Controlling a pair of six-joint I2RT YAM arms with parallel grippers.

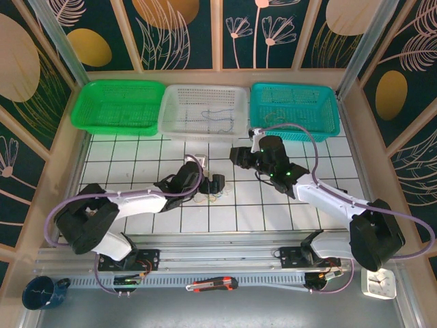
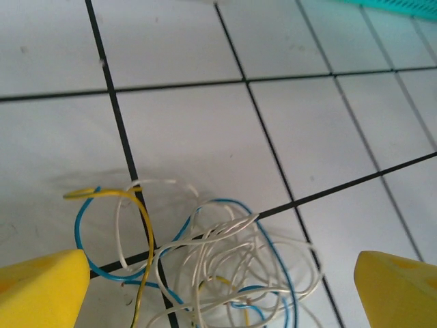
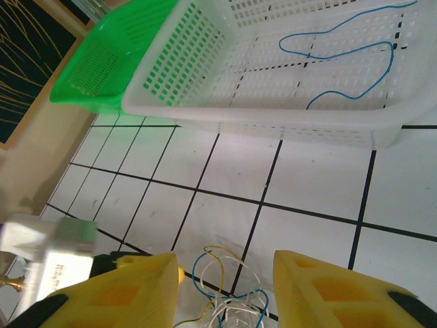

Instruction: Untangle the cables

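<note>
The cables (image 2: 225,266) lie as one tangle of thin white, blue and yellow cords on the white tiled table (image 2: 198,137). My left gripper (image 2: 222,277) is open wide, with one yellow finger on each side of the tangle and close above it. From above, this gripper (image 1: 214,186) sits right by the tangle (image 1: 213,197). My right gripper (image 1: 237,156) hovers further back and to the right, apart from the cords. It (image 3: 225,270) is open, with nothing between its fingers, and the tangle (image 3: 229,304) shows on the table below the gap.
Three baskets stand along the back: green (image 1: 89,109), white (image 1: 169,113) and teal (image 1: 328,113). A loose blue cable (image 3: 341,48) lies in the white basket (image 3: 205,82). A box cutter (image 1: 212,283), a blue mug (image 1: 42,292) and a white clock (image 1: 377,283) lie at the near edge.
</note>
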